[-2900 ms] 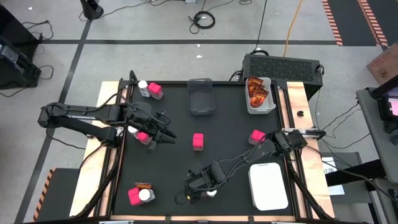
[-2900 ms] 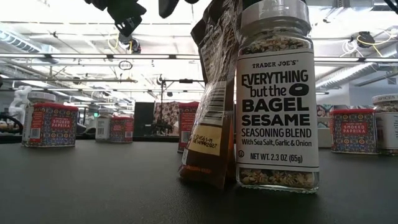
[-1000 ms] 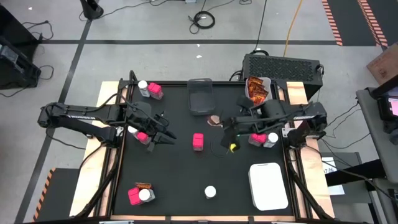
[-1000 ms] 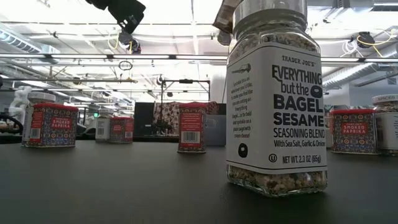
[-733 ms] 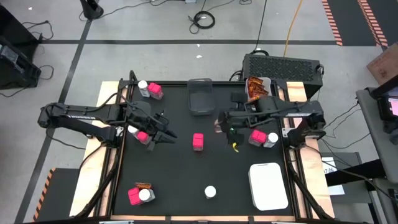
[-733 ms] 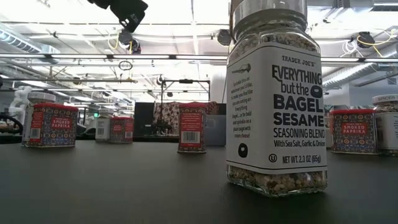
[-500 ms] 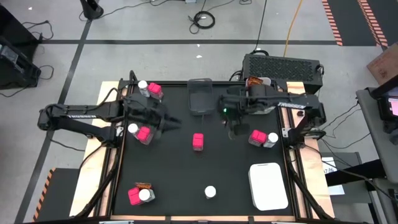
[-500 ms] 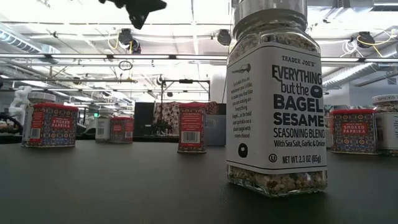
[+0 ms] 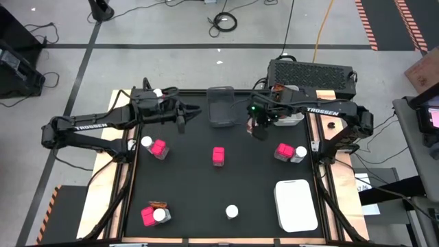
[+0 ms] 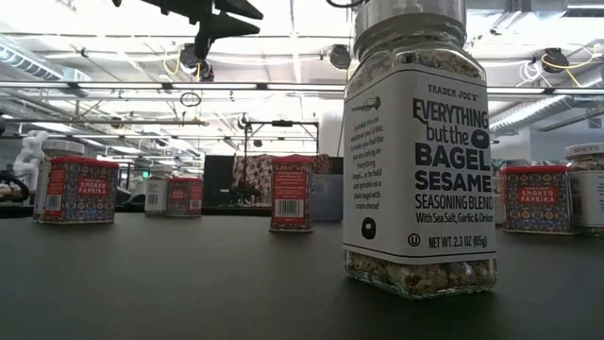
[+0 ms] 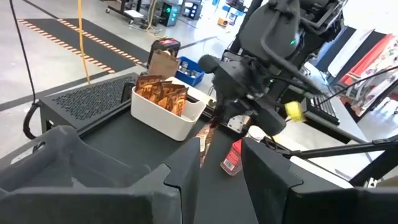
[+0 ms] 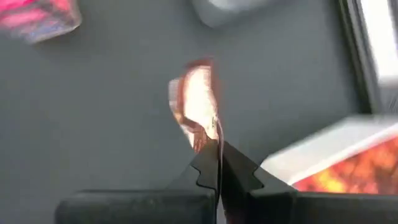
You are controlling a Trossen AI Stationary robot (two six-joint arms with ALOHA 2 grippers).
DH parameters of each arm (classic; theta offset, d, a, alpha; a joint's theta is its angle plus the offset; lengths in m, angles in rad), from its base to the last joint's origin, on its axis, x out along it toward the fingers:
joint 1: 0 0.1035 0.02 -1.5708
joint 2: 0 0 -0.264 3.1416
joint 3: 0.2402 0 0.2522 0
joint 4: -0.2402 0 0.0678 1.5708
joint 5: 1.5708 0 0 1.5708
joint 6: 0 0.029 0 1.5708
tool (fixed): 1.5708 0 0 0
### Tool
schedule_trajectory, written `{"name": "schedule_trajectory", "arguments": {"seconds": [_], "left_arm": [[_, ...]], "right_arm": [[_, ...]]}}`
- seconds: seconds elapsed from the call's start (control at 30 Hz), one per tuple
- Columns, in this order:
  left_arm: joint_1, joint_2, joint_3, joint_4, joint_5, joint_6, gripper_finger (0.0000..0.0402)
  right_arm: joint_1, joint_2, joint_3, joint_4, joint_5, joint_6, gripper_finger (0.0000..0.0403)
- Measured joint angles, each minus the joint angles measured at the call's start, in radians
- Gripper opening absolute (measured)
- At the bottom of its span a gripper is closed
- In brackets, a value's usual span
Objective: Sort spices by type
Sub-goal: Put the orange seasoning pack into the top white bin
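An orange-red sachet (image 12: 198, 102) is pinched at its edge by the right pincer (image 12: 217, 155), whose fingers are pressed together on it. In the high view the right pincer (image 9: 259, 127) is seen above the far part of the black table (image 9: 192, 192), between the dark grey tray (image 9: 221, 107) and the white bin of sachets (image 9: 298, 118). More orange-red sachets (image 11: 161, 93) are seen standing in that white bin in the left wrist view.

Other spices are spread over the table. A pink pack (image 9: 218, 156) is found alone near the middle. A pink pack (image 9: 282, 151) and a white-lidded jar (image 9: 300, 153) are set touching near the right edge. On the left side a jar (image 9: 146, 143) is placed just beside a pink pack (image 9: 159, 148). At the near left corner a pink pack (image 9: 147, 217), a jar (image 9: 160, 215) and a sachet (image 9: 158, 204) are grouped together. A single jar (image 9: 232, 212) is left at the near edge; in the low view it (image 10: 418, 151) is read as Everything but the Bagel seasoning. An empty-looking white bin (image 9: 296, 204) is seen at the near right.

The left pincer (image 9: 184, 116) is held above the far left of the table, beside the grey tray. Its fingers (image 11: 270, 177) are seen parted, with nothing between them.
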Motion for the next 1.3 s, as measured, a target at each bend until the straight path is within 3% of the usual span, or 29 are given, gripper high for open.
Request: {"name": "schedule_trajectory", "arguments": {"seconds": [0.2,0.37,0.73,1.3], "left_arm": [[0.02,0.0,0.0,-0.001,0.002,0.0,0.0119],[0.032,0.0,0.0,-0.001,0.018,0.018,0.0119],[0.034,0.0,0.0,-0.001,0.029,0.053,0.0119],[0.034,0.0,0.0,0.0,0.03,0.045,0.0119]], "right_arm": [[0.007,0.0,-0.005,-0.049,-0.01,0.465,0.0],[0.01,0.0,-0.005,-0.07,-0.007,0.642,0.0],[0.011,0.0,-0.085,-0.062,-0.008,0.761,0.0],[0.01,0.0,-0.245,0.037,-0.031,0.777,0.0]]}}
